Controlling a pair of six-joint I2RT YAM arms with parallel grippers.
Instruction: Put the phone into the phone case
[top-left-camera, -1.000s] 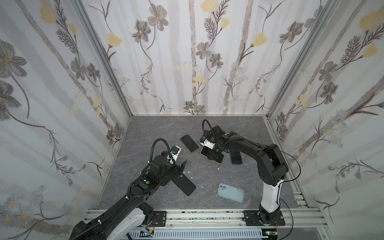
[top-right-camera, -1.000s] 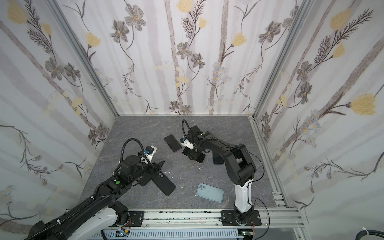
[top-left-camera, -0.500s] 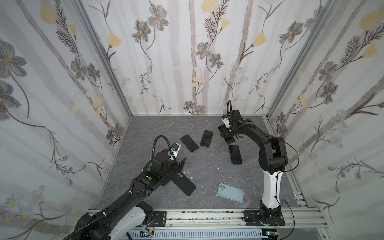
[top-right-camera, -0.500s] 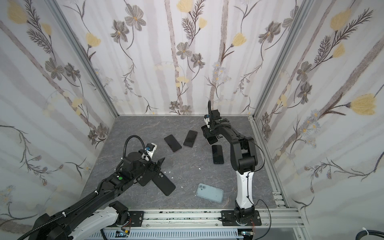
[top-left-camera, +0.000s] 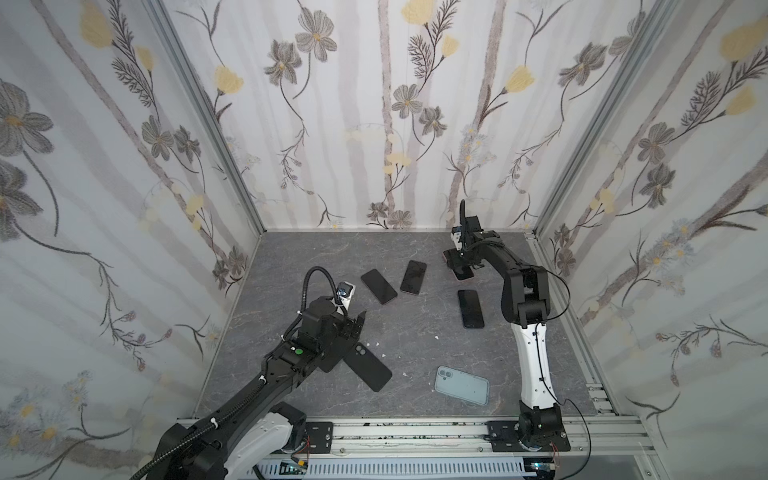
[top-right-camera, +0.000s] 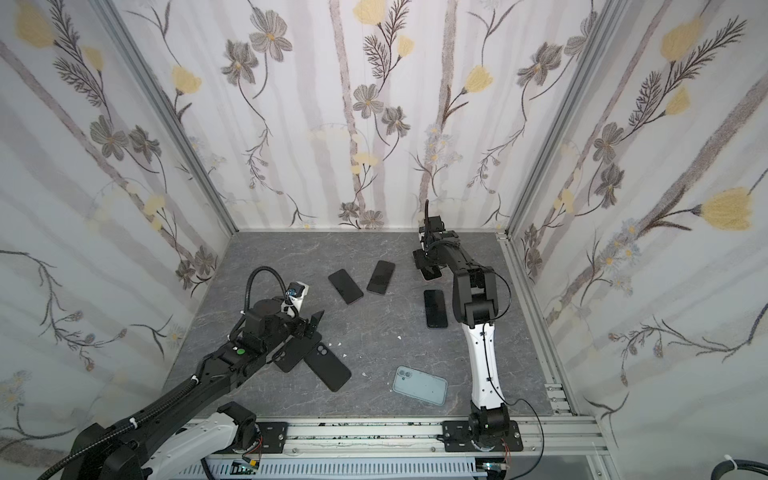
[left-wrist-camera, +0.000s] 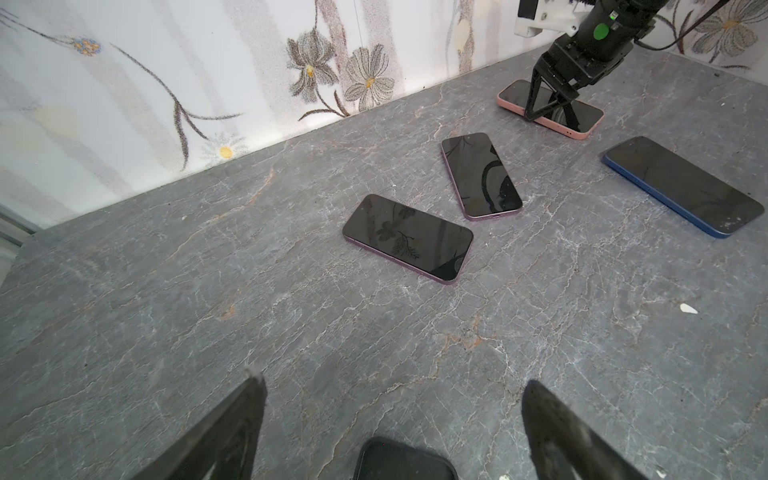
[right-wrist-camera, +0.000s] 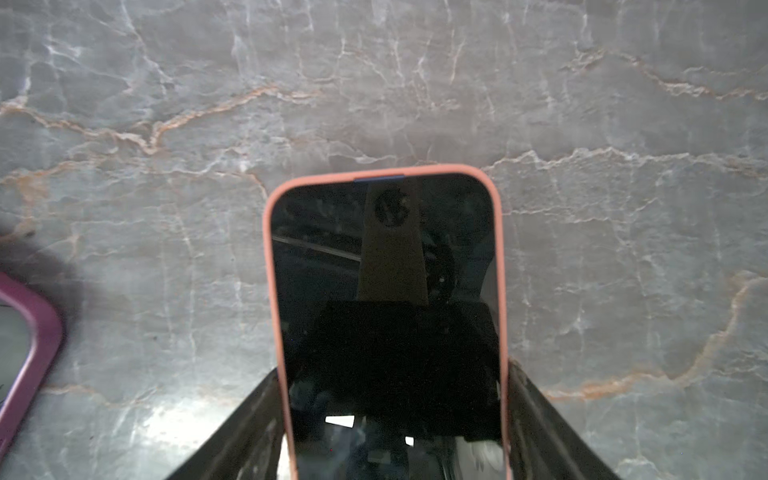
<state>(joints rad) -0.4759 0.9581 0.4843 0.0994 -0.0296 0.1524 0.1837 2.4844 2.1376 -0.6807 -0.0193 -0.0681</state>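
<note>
A phone in a salmon-pink case (right-wrist-camera: 386, 270) lies screen-up at the back right of the grey table (top-left-camera: 415, 332). My right gripper (right-wrist-camera: 390, 370) is shut on it, one finger against each long edge, as the left wrist view shows too (left-wrist-camera: 552, 122). At the front left my left gripper (left-wrist-camera: 395, 380) stands open with nothing between its fingers, just above a black phone case (left-wrist-camera: 405, 461). In both top views that black case (top-left-camera: 372, 368) lies back-up, and a second black case (top-right-camera: 291, 353) sits half hidden under the left arm.
Two purple-edged phones (top-left-camera: 378, 286) (top-left-camera: 413, 277) lie screen-up in the middle. A blue-edged phone (top-left-camera: 470, 308) lies beside the right arm. A pale blue case (top-left-camera: 461, 385) rests near the front rail. Small white crumbs (top-left-camera: 380, 356) dot the table.
My right gripper has swung from the table's middle to the back right with the pink-cased phone, uncovering a purple-edged phone. The left arm has barely shifted.
</note>
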